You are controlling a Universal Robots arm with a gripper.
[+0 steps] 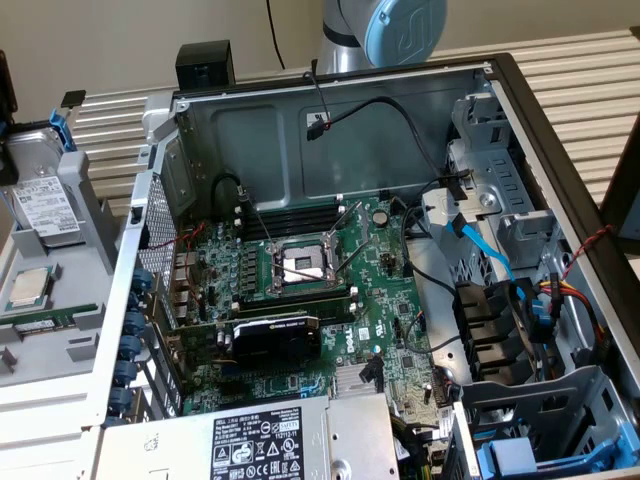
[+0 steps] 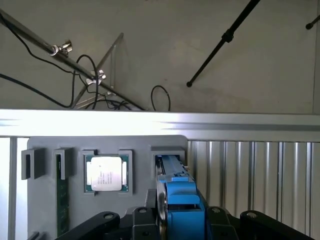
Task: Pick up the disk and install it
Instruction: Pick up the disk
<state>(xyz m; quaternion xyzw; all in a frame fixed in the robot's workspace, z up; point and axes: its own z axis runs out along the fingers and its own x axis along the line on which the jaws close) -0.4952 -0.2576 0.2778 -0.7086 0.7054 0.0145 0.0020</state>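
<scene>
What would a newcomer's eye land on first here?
The open computer case with its motherboard dominates the exterior view's middle. At that view's left a grey tray holds the disk and a processor chip; the end effector sits right at the disk's blue frame.

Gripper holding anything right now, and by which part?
The gripper appears to hold the disk, clamped on both sides of its blue frame.

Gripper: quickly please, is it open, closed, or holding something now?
Gripper: closed on the disk, gripping it at its blue frame.
</scene>
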